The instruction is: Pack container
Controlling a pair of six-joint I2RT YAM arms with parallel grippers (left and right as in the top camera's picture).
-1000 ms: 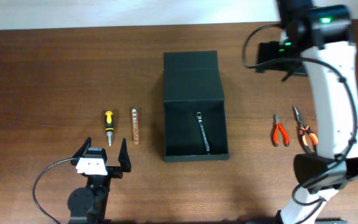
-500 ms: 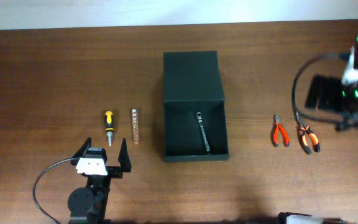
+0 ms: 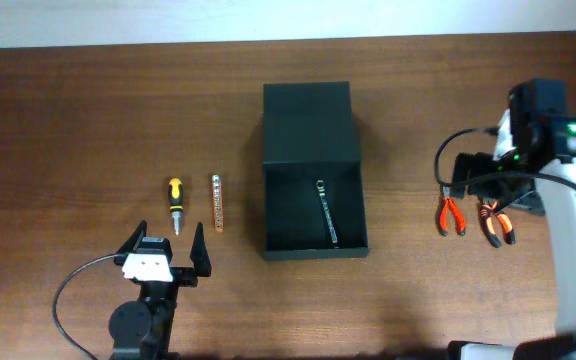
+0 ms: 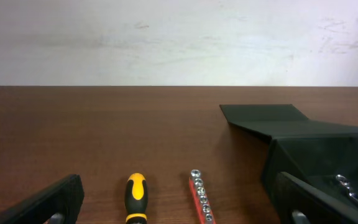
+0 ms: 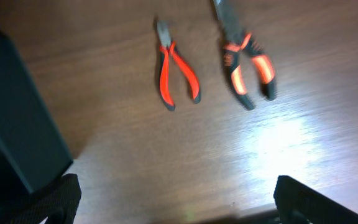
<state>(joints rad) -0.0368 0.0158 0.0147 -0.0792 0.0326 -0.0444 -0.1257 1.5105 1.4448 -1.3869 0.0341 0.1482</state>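
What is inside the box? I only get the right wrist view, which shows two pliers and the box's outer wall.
Observer: The overhead view shows a wrench lying inside the box, whose lid is open.
Operator: Anything on its other side?
Observer: A yellow-handled screwdriver and a red socket rail lie side by side, not touching.
Operator: Where is the left arm?
Observer: The left arm sits just short of the screwdriver, jaws open and empty.
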